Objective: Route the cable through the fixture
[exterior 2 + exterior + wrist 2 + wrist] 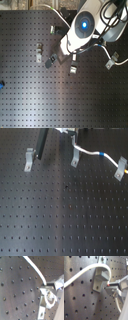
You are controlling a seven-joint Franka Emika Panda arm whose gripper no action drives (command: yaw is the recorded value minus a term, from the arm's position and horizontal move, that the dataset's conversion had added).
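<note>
The cable (89, 152) is a thin white cord with a blue band (101, 154). In the first exterior view it runs from the top edge, past the middle clip (75, 157), to the right clip (120, 168). A third clip (30, 159) stands free at the first exterior view's left. My gripper (71, 132) is at the top edge, just behind the middle clip. In the first wrist view the cable (86, 270) arches over the clip's slotted top (101, 278) and ends between my fingers (117, 285), which look shut on it. The second wrist view shows the cable (35, 268) and clip (47, 299).
Everything sits on a black perforated board (65, 213). In the second exterior view my arm (83, 24) covers the gripper; the three clips (39, 51) (73, 68) (111, 61) lie in a row. A dark bar (42, 143) slants down near the left clip.
</note>
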